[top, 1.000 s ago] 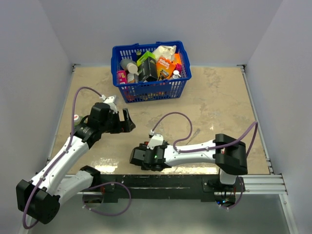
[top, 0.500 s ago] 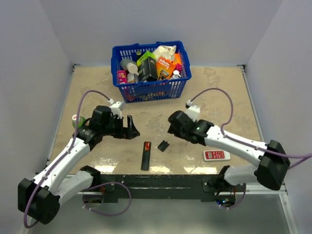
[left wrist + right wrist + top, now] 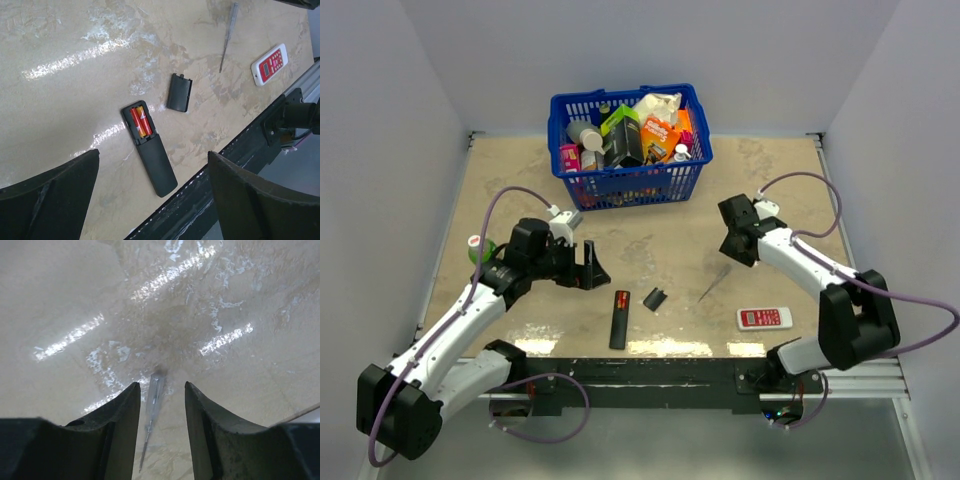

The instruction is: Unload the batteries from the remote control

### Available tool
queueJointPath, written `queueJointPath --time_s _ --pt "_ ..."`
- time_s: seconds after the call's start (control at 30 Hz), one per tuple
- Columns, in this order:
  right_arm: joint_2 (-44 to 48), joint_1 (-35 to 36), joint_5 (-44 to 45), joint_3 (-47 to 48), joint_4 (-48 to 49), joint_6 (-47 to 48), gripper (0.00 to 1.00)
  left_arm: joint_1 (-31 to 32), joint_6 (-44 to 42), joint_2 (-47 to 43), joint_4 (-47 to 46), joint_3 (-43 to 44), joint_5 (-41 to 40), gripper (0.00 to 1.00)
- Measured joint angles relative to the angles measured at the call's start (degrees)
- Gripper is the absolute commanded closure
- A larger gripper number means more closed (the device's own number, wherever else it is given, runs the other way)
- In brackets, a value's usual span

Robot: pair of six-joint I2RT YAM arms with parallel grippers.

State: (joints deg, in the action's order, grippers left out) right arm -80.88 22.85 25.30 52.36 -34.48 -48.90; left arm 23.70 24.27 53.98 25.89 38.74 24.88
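A black remote control [image 3: 618, 323] lies face down near the table's front edge, its compartment open with two red batteries [image 3: 621, 299] inside. It also shows in the left wrist view [image 3: 156, 165] with the batteries [image 3: 140, 121]. Its small black cover [image 3: 654, 298] lies just to the right, and shows in the left wrist view [image 3: 179, 92]. My left gripper [image 3: 594, 264] is open and empty, held above and left of the remote [image 3: 152, 152]. My right gripper [image 3: 733, 246] is open and empty at the right, above a thin grey screwdriver [image 3: 152, 402].
The screwdriver [image 3: 712, 287] lies right of the cover. A small white and red remote [image 3: 764, 318] lies at the front right. A blue basket [image 3: 630, 182] full of goods stands at the back. A small green and white thing [image 3: 477, 246] sits by the left arm.
My right arm has left the black remote at the front and swung up and to the right, uncovering the remote, cover and screwdriver. My left gripper has edged right and lower.
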Motion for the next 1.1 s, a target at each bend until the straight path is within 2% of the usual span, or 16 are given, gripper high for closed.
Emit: queueJointPath --time_s 0.17,0.57,0.67,0.7,0.97,1.03,1.1 --pt "-4.76 -1.99 -1.88 -0.44 1.86 1.51 0.59 0.33 -0.04 -0.11 -0.09 0.00 0.11 0.07" --pt "-7.61 -2.29 -5.46 -4.50 8.02 1.70 0.60 0.44 -0.02 -0.09 -0.13 0.00 0.11 0.08" --pt "-8.17 -2.29 -5.66 -5.16 9.44 1.60 0.66 0.44 -0.02 -0.09 -0.13 -0.02 0.09 0.08" --pt "-8.33 -2.29 -5.57 -5.16 9.86 1.60 0.72 0.44 -0.02 -0.09 -0.15 -0.02 0.11 0.08" --pt "-7.21 -2.29 -6.01 -6.69 12.79 2.12 0.96 0.44 -0.04 0.15 -0.39 -0.02 0.61 0.16" --pt "-6.12 -2.29 -6.82 -7.17 12.59 2.58 1.00 0.44 -0.02 0.48 -1.01 -0.02 1.05 0.17" --pt "-4.52 -2.29 -7.13 -7.39 12.52 3.02 1.00 0.46 -0.02 0.92 -1.51 -0.02 1.64 0.19"
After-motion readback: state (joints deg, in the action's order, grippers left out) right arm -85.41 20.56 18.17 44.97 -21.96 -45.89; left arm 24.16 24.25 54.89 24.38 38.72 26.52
